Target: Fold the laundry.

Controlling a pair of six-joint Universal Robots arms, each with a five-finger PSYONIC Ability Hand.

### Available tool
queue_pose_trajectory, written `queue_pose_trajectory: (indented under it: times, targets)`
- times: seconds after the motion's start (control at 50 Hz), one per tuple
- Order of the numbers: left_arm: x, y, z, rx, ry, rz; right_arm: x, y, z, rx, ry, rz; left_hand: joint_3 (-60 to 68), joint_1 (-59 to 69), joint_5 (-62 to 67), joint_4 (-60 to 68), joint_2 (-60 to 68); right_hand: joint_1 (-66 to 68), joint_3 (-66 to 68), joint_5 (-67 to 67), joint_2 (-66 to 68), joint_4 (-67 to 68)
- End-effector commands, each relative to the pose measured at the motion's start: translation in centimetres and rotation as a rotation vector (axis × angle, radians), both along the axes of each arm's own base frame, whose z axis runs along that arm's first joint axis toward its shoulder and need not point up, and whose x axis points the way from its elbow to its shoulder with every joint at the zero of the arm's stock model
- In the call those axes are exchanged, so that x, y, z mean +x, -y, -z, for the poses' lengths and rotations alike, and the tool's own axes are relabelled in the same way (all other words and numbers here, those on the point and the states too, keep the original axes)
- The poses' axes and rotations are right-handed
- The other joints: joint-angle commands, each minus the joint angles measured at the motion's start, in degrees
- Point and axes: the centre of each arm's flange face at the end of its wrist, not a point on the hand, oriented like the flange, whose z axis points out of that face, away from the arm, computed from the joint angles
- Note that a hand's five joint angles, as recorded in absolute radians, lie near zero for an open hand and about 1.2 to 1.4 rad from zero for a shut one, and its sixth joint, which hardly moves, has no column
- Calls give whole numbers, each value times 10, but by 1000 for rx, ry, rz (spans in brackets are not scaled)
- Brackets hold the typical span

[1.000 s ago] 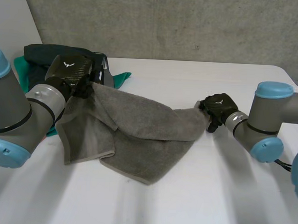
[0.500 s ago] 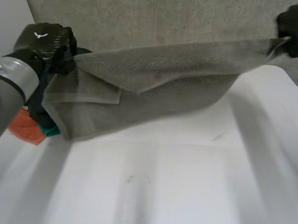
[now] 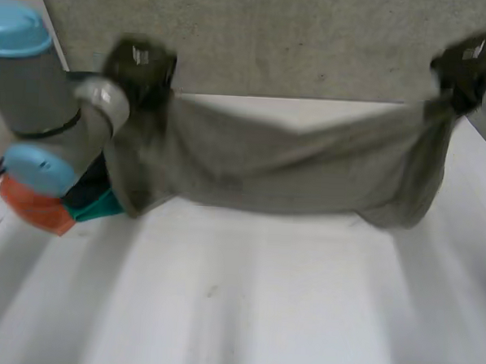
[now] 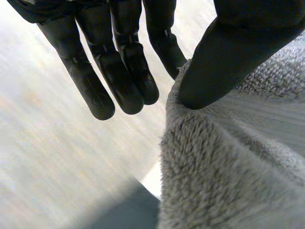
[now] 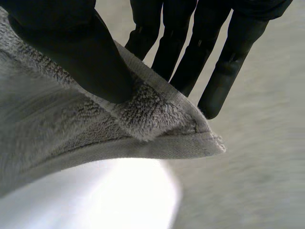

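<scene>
Towel [image 3: 285, 164]: now lifted off table [image 3: 261, 305], spread for folding.
Left hand [image 4: 224, 52]: pinches its edge.
Right hand [image 5: 66, 47]: pinches a corner.

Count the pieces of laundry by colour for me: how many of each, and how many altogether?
Grey towel: 1
Orange cloth: 1
Teal cloth: 1
Dark cloth: 1
Total: 4 pieces, as far as the partly hidden pile lets me tell.
</scene>
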Motion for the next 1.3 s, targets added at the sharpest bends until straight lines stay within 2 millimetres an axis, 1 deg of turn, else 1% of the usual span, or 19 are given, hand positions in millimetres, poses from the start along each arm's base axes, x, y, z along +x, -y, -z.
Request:
queue_pose_trajectory:
  times: [0.02, 0.1, 0.14, 0.22, 0.3, 0.42, 0.48, 0.5, 0.58, 0.64, 0.72, 0.78, 0.8, 0.86, 0.9, 1.02, 1.14, 1.2, 1.3]
  targets:
    - [-11, 18, -117, -585, -310, 22, 0, 31, -88, -596, 313, 94, 115, 160, 125, 112, 113, 160, 119, 121, 130, 114]
    - [-6, 5, -139, -583, -394, 52, -4, 12, -110, -726, 350, 80, 115, 160, 125, 112, 113, 160, 119, 121, 130, 114]
    - [-3, 3, -137, -536, -414, 60, -4, 5, -110, -723, 346, 66, 115, 160, 125, 112, 113, 160, 119, 121, 130, 114]
    - [4, -12, -117, -355, -442, 93, -2, -5, -91, -648, 314, 13, 115, 160, 125, 112, 113, 160, 119, 121, 130, 114]
    - [16, -31, -94, -199, -418, 138, -3, -11, -52, -507, 269, -13, 115, 160, 125, 112, 113, 160, 119, 121, 130, 114]
    - [22, -53, -19, 102, -316, 180, -1, -32, 2, -255, 220, -58, 115, 160, 125, 112, 113, 160, 119, 121, 130, 114]
    - [23, -59, 7, 210, -285, 169, 0, -40, 33, -136, 192, -76, 115, 160, 125, 112, 113, 160, 119, 121, 130, 114]
    - [23, -61, 30, 287, -255, 151, 1, -41, 42, -106, 186, -79, 115, 160, 125, 112, 113, 160, 119, 121, 130, 114]
    - [20, -54, 81, 385, -135, 124, 2, -36, 98, 50, 153, -67, 115, 160, 125, 112, 113, 160, 119, 121, 130, 114]
    - [18, -45, 102, 372, -49, 103, 2, -34, 127, 123, 121, -56, 115, 160, 125, 112, 113, 160, 119, 121, 130, 114]
    - [3, -29, 139, 347, 74, 67, 3, -34, 147, 169, 96, -50, 107, 152, 117, 104, 105, 160, 119, 121, 130, 114]
    - [-4, -28, 156, 358, 110, 63, 3, -35, 154, 186, 91, -46, 1, 46, 11, -2, -1, 160, 119, 121, 130, 114]
    - [-10, -30, 162, 365, 118, 72, 3, -35, 156, 191, 91, -43, -135, -91, -126, -139, -138, 160, 119, 121, 130, 114]
    - [-15, -39, 166, 377, 130, 88, 0, -36, 159, 200, 96, -27, -363, -319, -354, -367, -366, 160, 119, 121, 130, 114]
    - [-19, -48, 160, 373, 131, 102, -1, -36, 159, 203, 97, -24, -381, -336, -371, -384, -383, 160, 119, 121, 130, 114]
    - [-4, -72, 88, 237, 32, 76, -2, -39, 160, 211, 98, -20, -398, -353, -388, -401, -400, 160, 119, 121, 130, 114]
    - [12, -102, 48, 154, -54, 69, -3, -40, 162, 217, 97, -19, -391, -346, -381, -394, -393, 160, 119, 121, 130, 114]
    - [21, -119, 46, 163, -52, 65, -3, -40, 161, 215, 97, -18, -337, -292, -327, -341, -340, 160, 119, 121, 130, 114]
    - [29, -137, 71, 263, -5, 59, -2, -41, 162, 218, 96, -18, -146, -101, -136, -149, -148, 160, 119, 121, 130, 114]
